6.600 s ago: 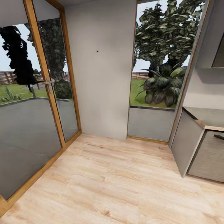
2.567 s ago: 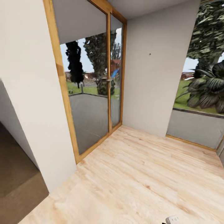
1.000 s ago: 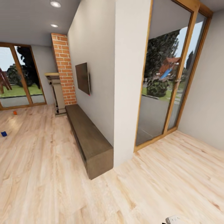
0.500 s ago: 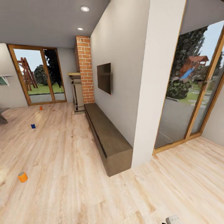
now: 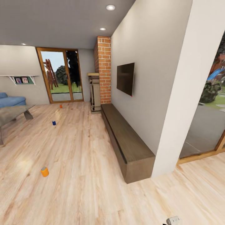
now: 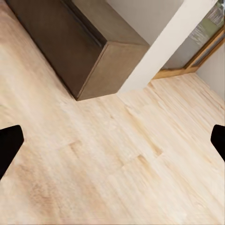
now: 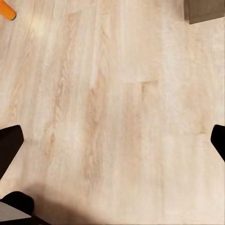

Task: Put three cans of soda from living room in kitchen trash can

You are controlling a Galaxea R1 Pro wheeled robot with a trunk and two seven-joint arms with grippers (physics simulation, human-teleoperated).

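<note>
Head view looks into the living room across a pale wood floor (image 5: 78, 162). 3 soda cans stand on that floor, well apart from one another. The near orange can (image 5: 44, 171) stands upright at the left foreground. The dark blue can (image 5: 54, 122) stands farther in, near the grey low table (image 5: 14, 113). The far orange can (image 5: 61, 106) stands near the wood-framed glass door (image 5: 61, 75) at the back of the room. No brand or lettering can be read on any can; they are too small.

A long dark low cabinet (image 5: 126, 142) runs along the wall beneath the black wall TV (image 5: 125, 78). The red-brick fireplace column (image 5: 103, 68) stands at the cabinet's far end. A blue sofa (image 5: 11, 100) sits at the left edge, behind the table. A wall shelf (image 5: 21, 78) above it carries small framed pictures; no writing is legible on them. A white pillar (image 5: 187, 93) stands at the cabinet's near end.

Left wrist view: the left gripper (image 6: 112, 143) has its 2 dark fingertips (image 6: 9, 145) set wide apart, with bare floor between them and the cabinet's end beyond.

Right wrist view: the right gripper (image 7: 112, 143) likewise has its fingertips (image 7: 9, 145) spread wide, holding nothing. An orange can (image 7: 6, 10) shows at the picture's corner, well clear of the fingers.
</note>
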